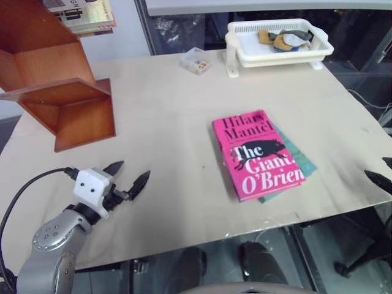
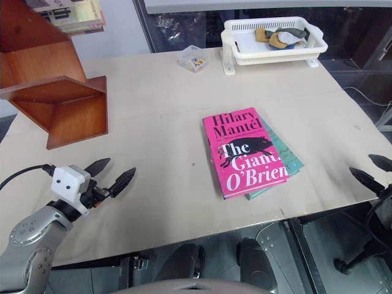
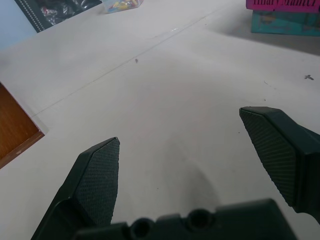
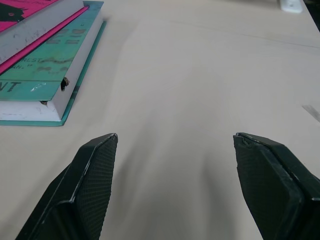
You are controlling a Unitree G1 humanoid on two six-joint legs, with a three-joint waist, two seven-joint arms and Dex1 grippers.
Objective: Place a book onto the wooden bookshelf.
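The book (image 1: 257,153), bright pink with black and white lettering, lies flat on the table right of centre, stacked on a teal-green book (image 1: 301,164). The wooden bookshelf (image 1: 58,92), reddish-brown with angled boards, stands at the far left. My left gripper (image 1: 131,171) hovers open over bare table near the front left, well left of the book and in front of the shelf. Its fingers (image 3: 100,170) hold nothing. My right gripper (image 2: 362,164) is open at the table's right edge, right of the book. The right wrist view has the book (image 4: 40,25) beyond the empty fingers (image 4: 95,175).
A white slatted basket (image 1: 245,58) with small items stands at the back right. A small clear container (image 1: 196,60) sits at back centre. Pale yellowish books (image 1: 86,15) rest on the shelf's upper part. The table's front edge (image 1: 257,229) runs close below the book.
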